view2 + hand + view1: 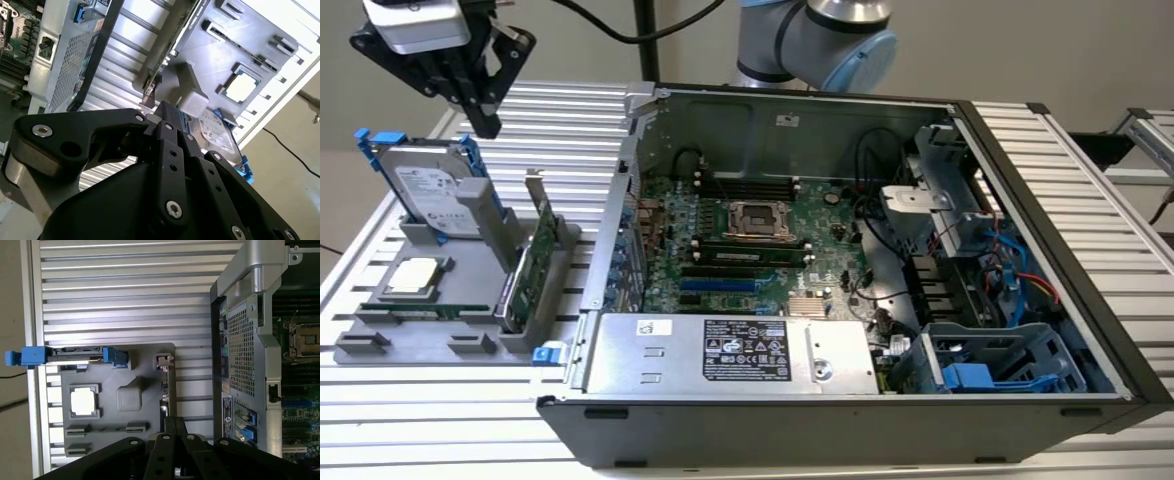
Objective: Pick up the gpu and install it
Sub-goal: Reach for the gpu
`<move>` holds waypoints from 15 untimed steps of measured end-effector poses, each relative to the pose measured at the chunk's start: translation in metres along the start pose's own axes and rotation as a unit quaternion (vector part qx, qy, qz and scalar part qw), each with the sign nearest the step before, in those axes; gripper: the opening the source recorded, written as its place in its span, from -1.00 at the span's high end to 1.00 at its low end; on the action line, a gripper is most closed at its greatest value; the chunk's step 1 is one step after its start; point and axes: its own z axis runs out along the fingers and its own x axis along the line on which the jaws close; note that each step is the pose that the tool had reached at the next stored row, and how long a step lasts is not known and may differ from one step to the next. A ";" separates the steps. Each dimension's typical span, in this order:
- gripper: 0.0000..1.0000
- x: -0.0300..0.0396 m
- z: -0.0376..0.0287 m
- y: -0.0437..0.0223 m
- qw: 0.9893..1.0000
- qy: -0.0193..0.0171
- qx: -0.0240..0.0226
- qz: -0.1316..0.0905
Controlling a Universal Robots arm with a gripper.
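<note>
A ribbed metal table (1067, 170) carries a grey holder (454, 265) and, at the holder's 3 o'clock in the exterior view, one open computer case (854, 430).

The gripper (487, 125) hangs at 10 o'clock in that view, above the far end of the holder. Its black fingers point down and are pressed together with nothing between them, as both wrist views (175, 422) (162, 112) also show.

At its 5 o'clock, well apart, the gpu (534, 255) stands on its long edge in a slot along the holder's case-side edge. Its long axis runs from 12 to 6 o'clock, and its silver bracket rises at the 12 o'clock end. The first wrist view shows the card (164, 395) edge-on.

The holder also keeps one hard drive (427, 185), upright between blue rails, its printed white and green label facing 6 o'clock. One processor chip (411, 277) lies flat, and one memory stick (420, 310) sits at the 6 o'clock end.

In the case, the power supply (720, 350) bears one large black-and-white printed label and one small white sticker. The motherboard (747, 240) lies at its 12 o'clock.
</note>
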 end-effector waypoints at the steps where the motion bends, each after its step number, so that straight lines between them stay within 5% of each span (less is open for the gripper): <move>1: 1.00 0.0000 0.0000 -0.0003 1.000 0.000 0.000 0.000; 15: 1.00 -0.0006 -0.0003 -0.0101 1.000 0.000 0.000 0.000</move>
